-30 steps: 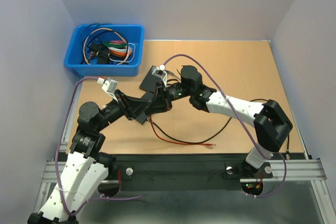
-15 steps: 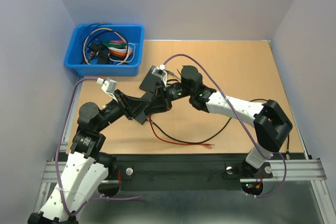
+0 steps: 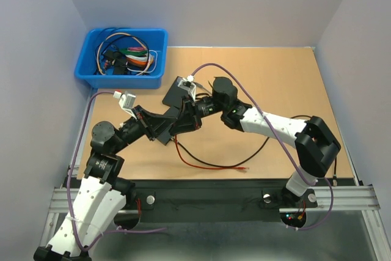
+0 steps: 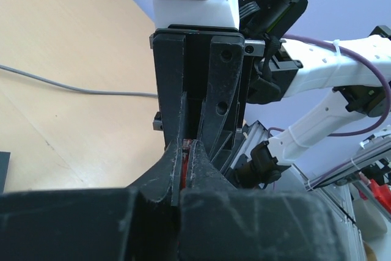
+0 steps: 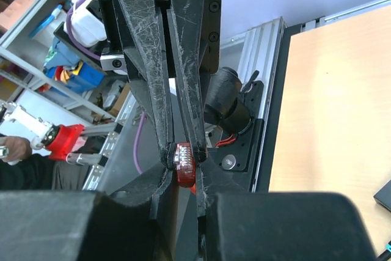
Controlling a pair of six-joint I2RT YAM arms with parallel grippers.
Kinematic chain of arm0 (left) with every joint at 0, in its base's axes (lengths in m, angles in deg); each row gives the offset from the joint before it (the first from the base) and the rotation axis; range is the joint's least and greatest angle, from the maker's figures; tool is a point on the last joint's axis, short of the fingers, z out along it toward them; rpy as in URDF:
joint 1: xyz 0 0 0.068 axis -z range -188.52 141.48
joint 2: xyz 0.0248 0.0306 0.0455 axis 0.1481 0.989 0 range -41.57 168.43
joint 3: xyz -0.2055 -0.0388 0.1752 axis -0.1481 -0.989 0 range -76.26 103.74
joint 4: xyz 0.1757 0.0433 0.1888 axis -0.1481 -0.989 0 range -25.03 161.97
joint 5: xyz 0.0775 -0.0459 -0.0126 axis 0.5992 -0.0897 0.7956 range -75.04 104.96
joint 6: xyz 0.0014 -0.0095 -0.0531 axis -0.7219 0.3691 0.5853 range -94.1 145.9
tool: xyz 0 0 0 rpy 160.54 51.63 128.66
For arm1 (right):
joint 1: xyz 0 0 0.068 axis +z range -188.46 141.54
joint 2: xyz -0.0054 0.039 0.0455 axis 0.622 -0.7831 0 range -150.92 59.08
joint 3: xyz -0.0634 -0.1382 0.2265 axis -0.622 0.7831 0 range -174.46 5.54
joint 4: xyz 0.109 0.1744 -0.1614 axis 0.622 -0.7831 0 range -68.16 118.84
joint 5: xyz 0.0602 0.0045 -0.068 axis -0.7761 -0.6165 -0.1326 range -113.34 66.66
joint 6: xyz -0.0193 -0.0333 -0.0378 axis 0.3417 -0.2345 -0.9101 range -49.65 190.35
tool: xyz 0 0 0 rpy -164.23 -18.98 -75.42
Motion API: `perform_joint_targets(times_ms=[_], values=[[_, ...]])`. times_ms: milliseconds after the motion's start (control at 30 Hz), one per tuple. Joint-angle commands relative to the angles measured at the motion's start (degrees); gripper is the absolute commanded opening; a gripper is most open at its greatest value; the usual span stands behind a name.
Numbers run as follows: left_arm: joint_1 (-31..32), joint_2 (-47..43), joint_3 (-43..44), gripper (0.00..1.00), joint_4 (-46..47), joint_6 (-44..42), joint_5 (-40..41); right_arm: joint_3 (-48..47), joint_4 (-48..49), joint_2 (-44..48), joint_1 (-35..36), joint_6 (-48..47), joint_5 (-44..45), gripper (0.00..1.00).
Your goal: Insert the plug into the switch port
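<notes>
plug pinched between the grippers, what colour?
Red. The plug shows best in the right wrist view.

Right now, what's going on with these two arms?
Both arms meet above the middle of the table, tip to tip. The left gripper and the right gripper are each shut on the same small red plug, which looks like a hand-over or a regrip. A red cable trails from there onto the table. The black switch lies just beyond them; the plug is not yet in a port.
</notes>
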Motion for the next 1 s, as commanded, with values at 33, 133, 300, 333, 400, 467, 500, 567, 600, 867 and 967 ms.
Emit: perform_joint_targets(times_ms=[33,133,300,333,400,467,500,567,600,867,967], values=[[0.2,0.5,0.4,0.00,2.8,0.3,-0.1,1.1,3.7,2.5,1.7,0.4,0.9,0.23],[0.2,0.7,2.7,0.00,-2.9,-0.4,4.4,0.6,-0.8,3.9,1.7,-1.8,2.1,0.51],[0.2,1.1,5.3,0.00,-11.2,2.4,16.5,-3.4,-18.1,6.6,1.7,-13.0,16.4,0.84],[0.2,1.4,5.1,0.00,-12.4,4.5,18.1,-3.7,-21.4,7.2,1.7,-13.7,19.1,0.84],[0.2,1.5,4.0,0.00,-12.5,6.5,21.4,-4.0,-24.0,8.9,1.7,-14.5,26.3,0.85],[0.2,1.0,3.2,0.00,-12.1,9.7,24.3,-4.0,-27.2,10.2,1.7,-15.3,31.2,0.85],[0.2,0.3,2.4,0.00,-12.0,10.9,25.3,-4.0,-28.4,11.5,1.7,-15.5,36.6,0.85],[0.2,-0.8,1.7,0.00,-11.4,13.7,28.0,-4.2,-31.3,12.7,1.8,-16.1,41.1,0.84],[0.2,-1.4,1.1,0.00,-11.0,14.3,28.5,-4.3,-31.3,13.2,1.8,-16.2,44.1,0.80],[0.2,-3.8,1.0,0.00,-10.0,17.2,32.9,-10.4,-39.6,11.1,7.7,-18.0,54.4,0.63],[0.3,-3.5,0.7,0.00,-10.2,17.2,32.9,-13.0,-39.7,8.5,9.0,-17.4,55.4,0.59]])
